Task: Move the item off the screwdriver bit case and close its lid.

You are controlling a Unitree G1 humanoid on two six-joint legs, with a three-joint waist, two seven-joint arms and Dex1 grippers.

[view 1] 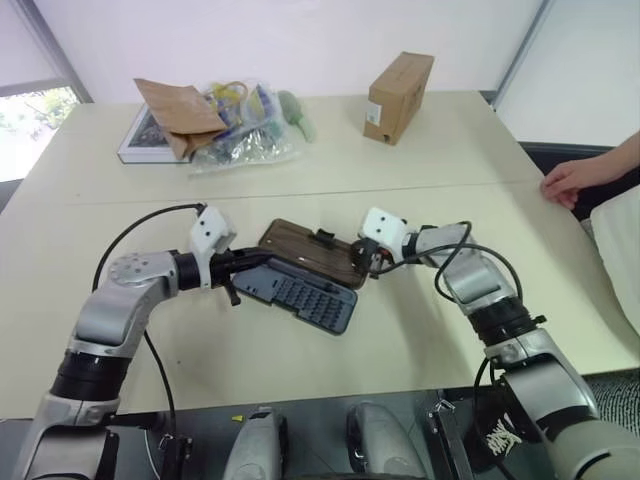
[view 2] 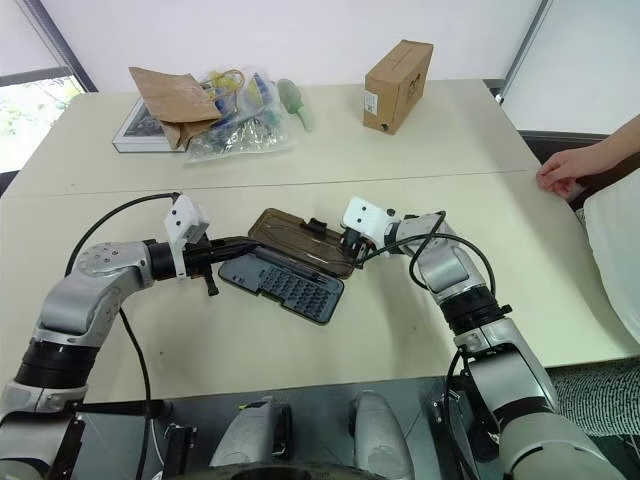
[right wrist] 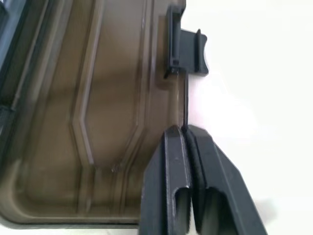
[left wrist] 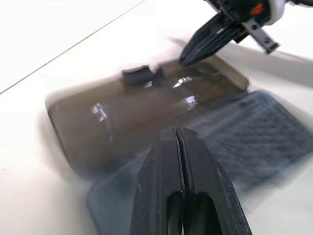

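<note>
The screwdriver bit case lies open in the middle of the table, its slate-grey tray [view 1: 315, 300] nearer me. The brown ribbed lid [view 1: 305, 250] is folded back beyond it. A small black latch [right wrist: 188, 46] sticks out from the lid's far long edge. My left gripper [view 1: 266, 261] is shut and empty, its tip over the case's left end by the hinge. My right gripper [right wrist: 185, 129] is shut, its fingertips against the lid's thin rim just beside the latch; I cannot tell whether they pinch that rim. The item is out of view.
A cardboard box [view 1: 400, 95] stands at the back right. At the back left a brown paper bag and clear plastic bags [view 1: 215, 125] lie heaped on a book. A person's hand [view 1: 575, 180] rests on the table's right edge.
</note>
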